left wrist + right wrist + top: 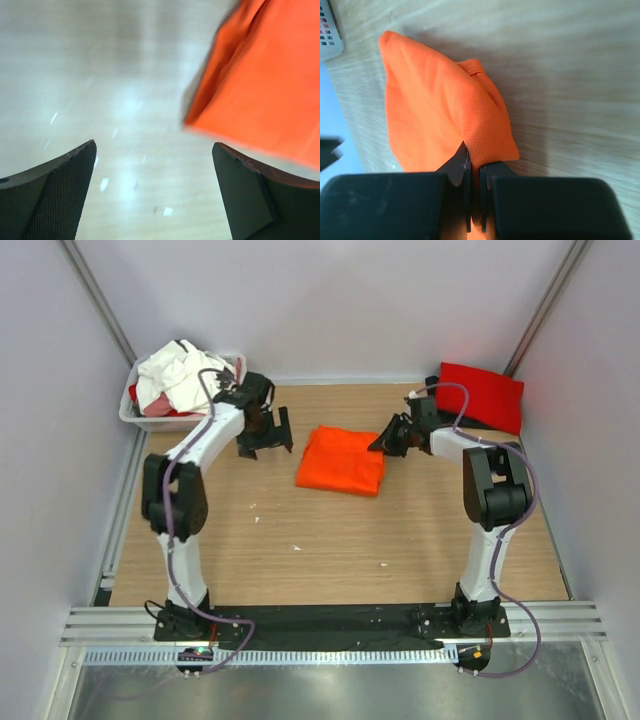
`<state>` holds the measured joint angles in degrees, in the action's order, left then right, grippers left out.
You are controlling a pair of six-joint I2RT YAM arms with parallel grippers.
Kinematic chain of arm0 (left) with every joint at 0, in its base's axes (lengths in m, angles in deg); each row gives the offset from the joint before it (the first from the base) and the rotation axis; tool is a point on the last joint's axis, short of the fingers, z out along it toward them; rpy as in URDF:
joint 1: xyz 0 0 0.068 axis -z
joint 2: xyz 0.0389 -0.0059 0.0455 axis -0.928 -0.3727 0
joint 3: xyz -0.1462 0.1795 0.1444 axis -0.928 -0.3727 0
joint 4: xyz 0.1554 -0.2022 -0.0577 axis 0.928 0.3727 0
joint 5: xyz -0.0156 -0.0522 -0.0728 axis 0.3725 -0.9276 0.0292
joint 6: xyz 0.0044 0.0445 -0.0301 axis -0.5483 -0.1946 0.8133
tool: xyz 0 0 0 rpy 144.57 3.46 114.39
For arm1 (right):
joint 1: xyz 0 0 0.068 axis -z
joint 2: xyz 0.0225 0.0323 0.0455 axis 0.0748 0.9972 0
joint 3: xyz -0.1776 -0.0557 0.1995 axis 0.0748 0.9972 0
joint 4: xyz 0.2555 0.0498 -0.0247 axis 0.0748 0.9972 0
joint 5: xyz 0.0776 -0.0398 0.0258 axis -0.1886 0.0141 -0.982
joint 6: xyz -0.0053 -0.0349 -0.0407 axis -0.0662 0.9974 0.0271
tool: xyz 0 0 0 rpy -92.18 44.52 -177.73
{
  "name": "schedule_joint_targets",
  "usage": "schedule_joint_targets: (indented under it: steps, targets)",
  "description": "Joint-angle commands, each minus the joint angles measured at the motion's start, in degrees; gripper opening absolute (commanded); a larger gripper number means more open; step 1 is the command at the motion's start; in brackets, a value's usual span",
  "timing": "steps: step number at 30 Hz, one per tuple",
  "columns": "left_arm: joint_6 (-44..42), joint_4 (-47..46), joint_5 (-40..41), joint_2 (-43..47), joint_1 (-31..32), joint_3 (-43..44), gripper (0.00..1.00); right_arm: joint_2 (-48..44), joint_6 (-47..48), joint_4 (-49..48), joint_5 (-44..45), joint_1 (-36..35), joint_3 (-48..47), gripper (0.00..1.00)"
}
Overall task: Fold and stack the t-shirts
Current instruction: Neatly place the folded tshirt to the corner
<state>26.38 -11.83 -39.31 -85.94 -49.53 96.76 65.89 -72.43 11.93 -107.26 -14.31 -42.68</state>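
Currently adjusting step: right gripper (pixel 474 161) pinches an edge of the folded orange t-shirt (pixel 341 460); left gripper (pixel 154 145) gapes empty. Next, probably nudge it slightly and let go.

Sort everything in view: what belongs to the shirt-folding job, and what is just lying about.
Job: orange t-shirt, pinched by the right gripper; red t-shirt, folded at the far right; white shirts, heaped at the far left; left gripper, open.
Lying about: white plastic tub; pale specks on the wooden table.
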Motion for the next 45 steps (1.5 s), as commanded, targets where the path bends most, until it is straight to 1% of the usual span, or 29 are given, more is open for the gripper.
schedule_joint_targets:
  steps: [1,2,3,4,5,6,7,8,10,11,12,13,14,15,17,18,21,24,30,33,38,40,45]
  targets:
    - [-1.33,5.77,5.70,16.49,-0.05,-7.90,0.99,-4.13,8.56,11.97,1.33,2.89,-9.43,0.01]
    - [-1.76,5.51,5.62,22.87,0.39,-10.97,0.99,-3.87,9.80,14.09,1.33,3.60,-11.36,0.01]
    - [-1.94,4.72,4.83,25.89,0.57,-18.14,0.99,-3.60,12.51,15.85,1.15,4.13,-15.12,0.01]
    - [-2.12,4.19,4.22,28.79,0.92,-21.34,0.99,-2.82,13.75,19.53,1.06,5.35,-17.07,0.01]
    - [-2.12,3.23,4.12,34.91,1.36,-25.29,0.99,-2.55,14.98,21.48,1.15,5.97,-19.09,0.01]
    - [-1.94,2.78,2.56,37.59,1.62,-31.77,0.98,-2.02,16.04,23.32,1.59,6.76,-23.03,0.01]
    - [-1.59,2.43,0.54,40.66,1.80,-35.22,0.98,-1.15,18.31,27.00,1.76,7.47,-25.07,0.01]
    - [-0.89,1.90,-0.18,45.47,2.06,-37.96,0.98,-0.70,19.20,28.51,2.72,8.52,-29.09,0.01]
    - [-0.10,1.46,-2.81,50.33,2.15,-44.53,0.98,0.35,22.18,33.59,4.04,9.23,-33.59,0.01]
    - [0.25,1.63,-3.00,52.27,2.24,-45.97,1.00,1.92,22.98,35.19,4.92,9.32,-35.97,0.01]
    - [1.30,1.90,-2.74,56.21,2.24,-47.20,1.00,2.81,23.78,36.86,5.80,10.97,-41.30,0.01]
    - [1.40,1.99,-2.56,57.81,2.24,-48.60,1.00,4.03,24.39,40.18,7.81,11.51,-44.31,0.01]
    - [1.57,2.07,-1.95,59.57,2.33,-48.97,1.00,6.40,25.36,41.87,8.18,12.39,-50.52,0.01]
    - [1.23,2.34,-1.51,61.93,2.33,-48.88,1.00,7.99,25.54,43.45,8.44,13.00,-53.62,0.01]
    - [0.26,4.00,-0.46,63.71,2.33,-47.39,1.00,10.54,25.98,47.59,8.10,13.89,-59.86,0.01]
    - [0.17,3.92,0.33,64.24,2.33,-47.13,1.00,12.99,26.33,49.43,7.92,14.41,-65.38,0.01]
    - [0.78,1.21,-0.62,66.52,2.33,-49.23,1.00,16.34,28.26,51.11,7.39,14.85,-73.05,0.01]
    - [0.87,1.46,1.38,67.58,2.33,-48.79,1.00,16.88,28.01,49.80,7.48,16.08,-74.31,0.01]
    - [1.57,1.20,3.15,69.16,2.24,-49.06,1.00,17.41,27.39,45.85,4.41,16.96,-76.06,0.01]
    - [1.66,1.02,3.42,69.52,1.80,-49.23,1.00,17.06,25.28,43.13,2.56,17.32,-76.77,0.01]
    - [1.66,1.02,3.33,68.99,1.27,-49.23,1.00,16.09,20.98,41.89,0.45,18.90,-78.27,0.01]
    - [1.66,1.02,3.33,68.47,1.01,-49.23,1.00,15.91,20.88,41.45,-2.18,19.16,-78.62,0.01]
    - [1.49,0.76,2.63,68.72,0.48,-49.41,1.00,15.56,20.10,41.63,-3.07,20.91,-79.58,0.01]
